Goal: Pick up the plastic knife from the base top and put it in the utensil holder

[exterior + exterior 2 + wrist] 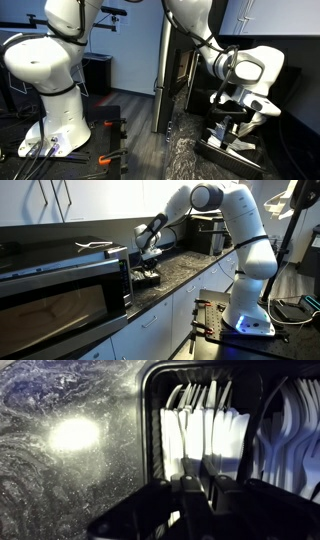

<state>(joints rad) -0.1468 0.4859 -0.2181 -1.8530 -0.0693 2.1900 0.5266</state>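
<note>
The speckled base top (60, 480) runs along the wall, dark and marbled, with a bright glare (75, 432) on it in the wrist view. My white arm (235, 240) reaches over it from its stand on the floor. In an exterior view a microwave (60, 295) fills the near end of the counter.

The black holder (150, 420) sits on the base top, low-walled and rectangular, and shows in both exterior views (225, 155) (148, 279). It is packed with white plastic utensils (215, 435) lying side by side, handles toward me.

My gripper (198, 495) points down into the holder, its fingers among the utensils; both exterior views (232, 128) (150, 268) put it directly over the bin. My two dark fingers (186, 495) stand close together, with only a narrow gap between them. A sliver of white plastic shows in that gap, but I cannot tell whether I grip it or whether it lies in the holder beneath.

Which white piece is the knife I cannot make out; nearly all the white plastic in view is in the holder or at my fingers.
</note>
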